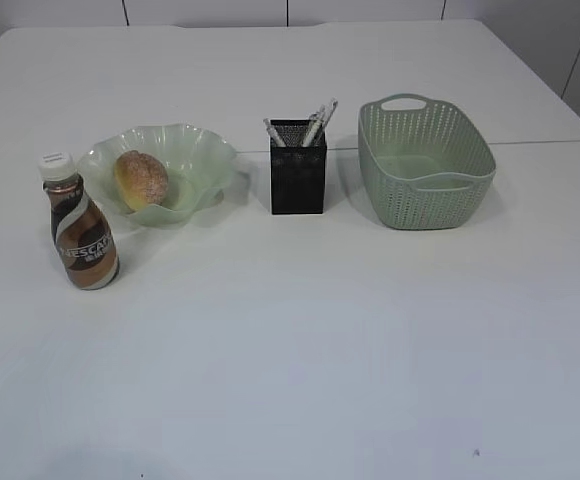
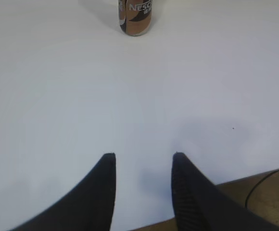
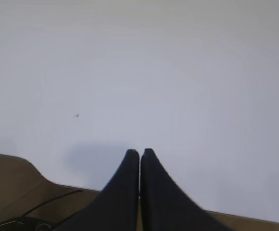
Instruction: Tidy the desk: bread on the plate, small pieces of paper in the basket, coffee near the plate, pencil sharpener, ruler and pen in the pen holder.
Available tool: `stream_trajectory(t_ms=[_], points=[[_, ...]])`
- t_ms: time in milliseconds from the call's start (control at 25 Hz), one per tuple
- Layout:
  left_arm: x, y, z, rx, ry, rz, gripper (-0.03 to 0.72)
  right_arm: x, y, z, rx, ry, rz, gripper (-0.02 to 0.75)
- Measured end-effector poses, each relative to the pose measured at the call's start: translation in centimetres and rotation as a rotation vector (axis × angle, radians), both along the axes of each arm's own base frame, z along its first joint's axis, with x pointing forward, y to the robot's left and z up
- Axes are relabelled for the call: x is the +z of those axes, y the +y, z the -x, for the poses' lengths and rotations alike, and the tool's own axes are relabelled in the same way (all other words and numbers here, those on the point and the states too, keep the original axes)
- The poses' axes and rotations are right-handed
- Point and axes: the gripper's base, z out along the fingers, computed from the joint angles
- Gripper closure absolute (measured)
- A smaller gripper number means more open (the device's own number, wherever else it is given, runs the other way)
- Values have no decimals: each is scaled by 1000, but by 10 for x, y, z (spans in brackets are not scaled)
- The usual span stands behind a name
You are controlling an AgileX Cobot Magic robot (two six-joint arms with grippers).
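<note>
In the exterior view a round bread (image 1: 141, 179) lies in the pale green wavy plate (image 1: 198, 152). A brown coffee bottle (image 1: 81, 231) with a white cap stands just left in front of the plate; its lower part shows in the left wrist view (image 2: 135, 17). A black mesh pen holder (image 1: 298, 172) holds pens and other items. A green basket (image 1: 425, 160) stands to its right. My left gripper (image 2: 144, 155) is open and empty above the table's near edge. My right gripper (image 3: 139, 151) is shut and empty over the near edge. Neither gripper shows in the exterior view.
The white table (image 1: 310, 350) spreads in front of the objects. A second table surface lies behind. The table's near edge with floor and cables below shows in the right wrist view (image 3: 29, 192).
</note>
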Motion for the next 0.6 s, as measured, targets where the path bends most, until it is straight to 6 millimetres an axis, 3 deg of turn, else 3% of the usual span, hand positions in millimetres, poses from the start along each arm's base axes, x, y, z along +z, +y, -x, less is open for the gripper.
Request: stream_trajectory(t_ms=[600], points=[[0, 0, 0, 1, -6, -1, 420, 1, 0, -1, -1, -15, 1, 722]])
